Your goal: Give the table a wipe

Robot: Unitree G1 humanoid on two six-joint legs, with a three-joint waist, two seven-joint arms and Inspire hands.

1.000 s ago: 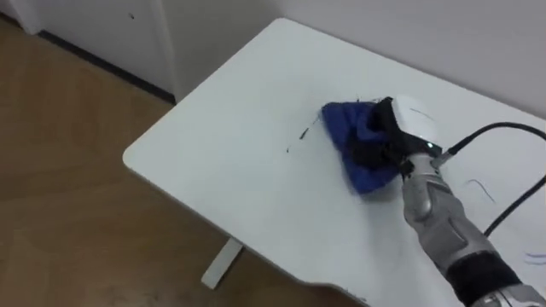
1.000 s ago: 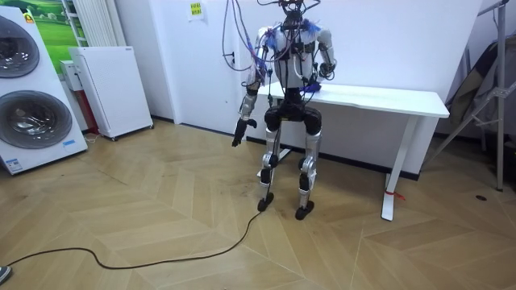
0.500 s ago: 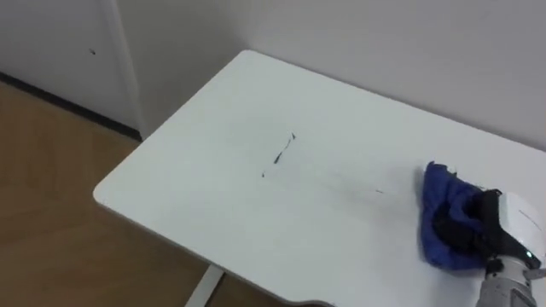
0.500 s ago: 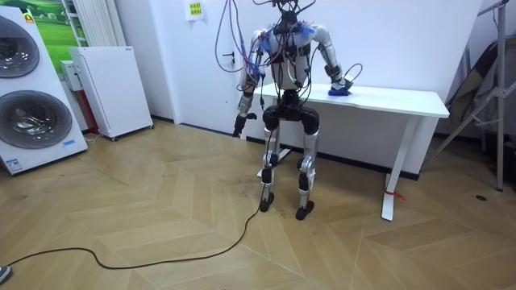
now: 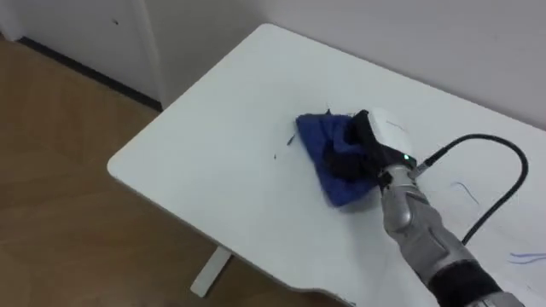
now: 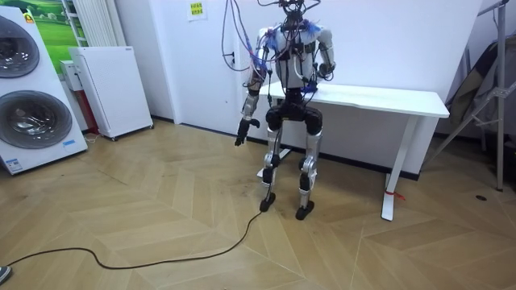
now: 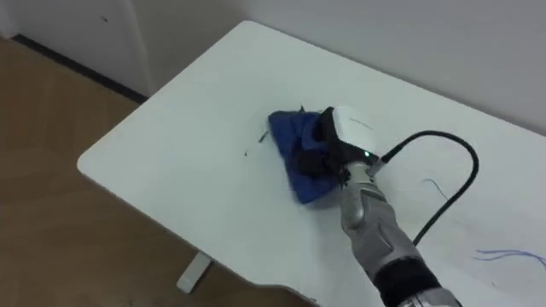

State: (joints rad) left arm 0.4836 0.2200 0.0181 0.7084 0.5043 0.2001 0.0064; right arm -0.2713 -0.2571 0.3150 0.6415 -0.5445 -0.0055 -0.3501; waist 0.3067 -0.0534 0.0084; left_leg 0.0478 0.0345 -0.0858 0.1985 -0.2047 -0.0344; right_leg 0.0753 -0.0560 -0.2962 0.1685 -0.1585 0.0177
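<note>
left eye: right hand [image 5: 368, 147] curled onto blue cloth [image 5: 320, 160] on white table [image 5: 205, 153], dark mark [image 5: 289, 139] at cloth's edge | room: left hand [image 6: 241, 130] hangs by thigh, state cannot tell; yellow wall label [image 6: 196, 9] unreadable | right eye: blue pen scribbles [image 7: 510, 254] on table, illegible

A crumpled blue cloth [image 5: 317, 147] lies bunched on the white table [image 5: 205, 145], away from its edges
</note>
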